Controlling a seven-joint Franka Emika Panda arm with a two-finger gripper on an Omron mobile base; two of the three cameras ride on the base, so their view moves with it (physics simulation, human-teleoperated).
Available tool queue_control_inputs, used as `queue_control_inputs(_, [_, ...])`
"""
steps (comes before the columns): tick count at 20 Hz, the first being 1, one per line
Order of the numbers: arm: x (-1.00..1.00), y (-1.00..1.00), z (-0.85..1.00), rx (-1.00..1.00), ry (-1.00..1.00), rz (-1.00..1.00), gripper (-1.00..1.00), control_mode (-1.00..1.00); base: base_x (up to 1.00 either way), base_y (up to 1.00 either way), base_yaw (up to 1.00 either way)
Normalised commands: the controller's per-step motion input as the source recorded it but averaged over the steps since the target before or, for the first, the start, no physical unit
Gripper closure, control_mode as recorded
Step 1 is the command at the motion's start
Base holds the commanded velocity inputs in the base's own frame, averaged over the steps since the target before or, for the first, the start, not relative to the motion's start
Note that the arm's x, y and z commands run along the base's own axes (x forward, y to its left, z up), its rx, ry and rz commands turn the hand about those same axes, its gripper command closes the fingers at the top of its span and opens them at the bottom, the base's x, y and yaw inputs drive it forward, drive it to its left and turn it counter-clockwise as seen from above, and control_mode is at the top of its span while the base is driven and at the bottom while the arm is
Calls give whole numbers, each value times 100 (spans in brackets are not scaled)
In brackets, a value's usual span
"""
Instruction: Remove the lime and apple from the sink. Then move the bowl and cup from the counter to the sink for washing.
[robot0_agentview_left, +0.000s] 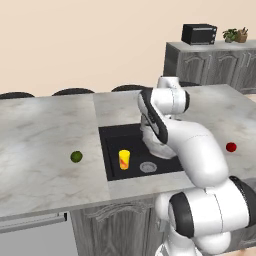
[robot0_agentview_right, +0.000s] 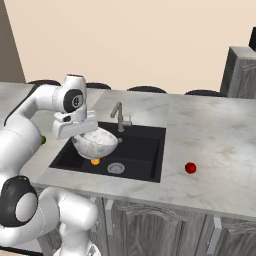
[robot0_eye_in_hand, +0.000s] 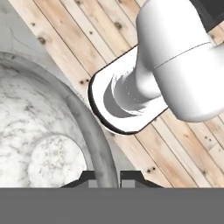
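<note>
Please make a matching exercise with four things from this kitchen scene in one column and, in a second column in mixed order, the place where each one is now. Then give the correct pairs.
Things:
1. lime
2. apple
3. cup
4. bowl

Places:
A. standing upright inside the sink, near the drain
B. held by its rim in the gripper, above the sink
C. on the counter, to the left of the sink
D. on the counter, to the right of the sink

Pairs: 1-C, 2-D, 3-A, 4-B
</note>
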Motion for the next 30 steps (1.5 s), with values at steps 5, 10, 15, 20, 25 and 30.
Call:
queue_control_inputs(5, [2, -26, -5, -4, 6, -5, 100, -100, 0, 0, 0])
queue_control_inputs(10, [5, -24, -6, -3, 8, -1, 100, -100, 0, 0, 0])
queue_control_inputs(15, [1, -22, -8, 0, 2, 0, 100, -100, 0, 0, 0])
queue_control_inputs(20, [0, -25, -4, 0, 0, 3, 100, -100, 0, 0, 0])
queue_control_inputs(25, [2, -29, -4, 0, 0, 3, 100, -100, 0, 0, 0])
queue_control_inputs(30, [4, -28, -6, 0, 0, 5, 100, -100, 0, 0, 0])
